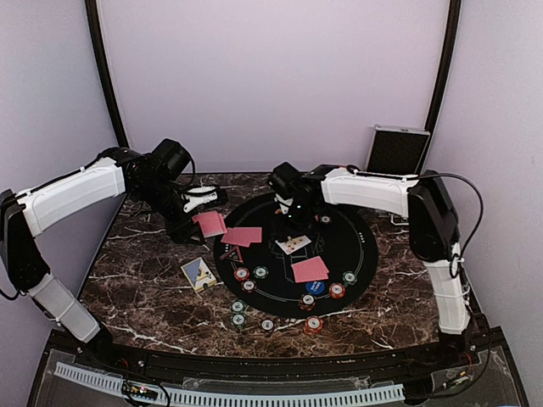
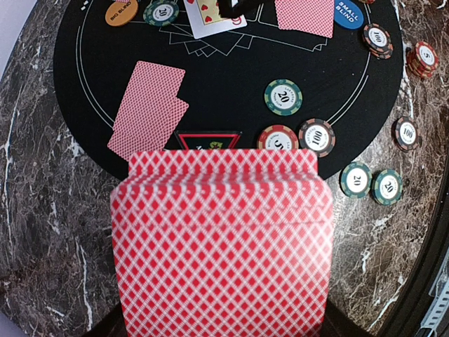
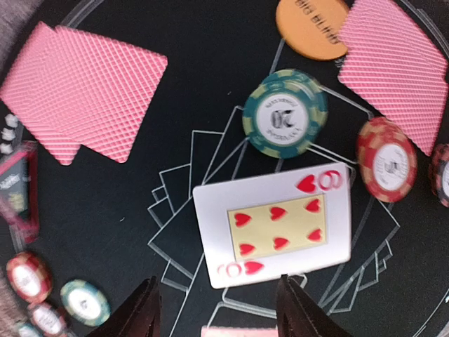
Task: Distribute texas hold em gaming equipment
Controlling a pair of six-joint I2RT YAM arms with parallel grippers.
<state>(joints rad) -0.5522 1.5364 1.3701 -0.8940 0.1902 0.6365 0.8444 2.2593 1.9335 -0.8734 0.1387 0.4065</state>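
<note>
Round black felt mat [image 1: 356, 242] on a dark marble-patterned table [image 1: 144, 288], taken here as the landmark. At the mat's left edge, the left gripper [image 1: 202, 219] is clamped on a thick deck of red-backed playing cards [image 2: 221, 246], which fills the lower half of the left wrist view. The right gripper [image 3: 217, 309] hangs over the mat's centre with its two black fingers [image 3: 144, 312] parted and nothing gripped. A thin pink strip at the frame bottom between them is too cropped to identify. Just beyond the fingertips, a white-faced six of hearts card [image 3: 273, 225] lies flat and face up on the mat. A left pair of face-down cards [image 1: 243, 236] and a near pair of face-down cards [image 1: 310, 270] also lie on the mat, each pair overlapping. A green round chip marked 20 [image 3: 284, 112] and a red round chip [image 3: 386, 160] sit near the six. An orange round button disc [image 3: 312, 27] and a blue round button disc [image 1: 315, 287] rest on the mat. Several loose round chips [image 1: 238, 320] lie on the marble just off the mat's near edge. A silver aluminium case [image 1: 396, 150] stands beyond the mat's far right.
</note>
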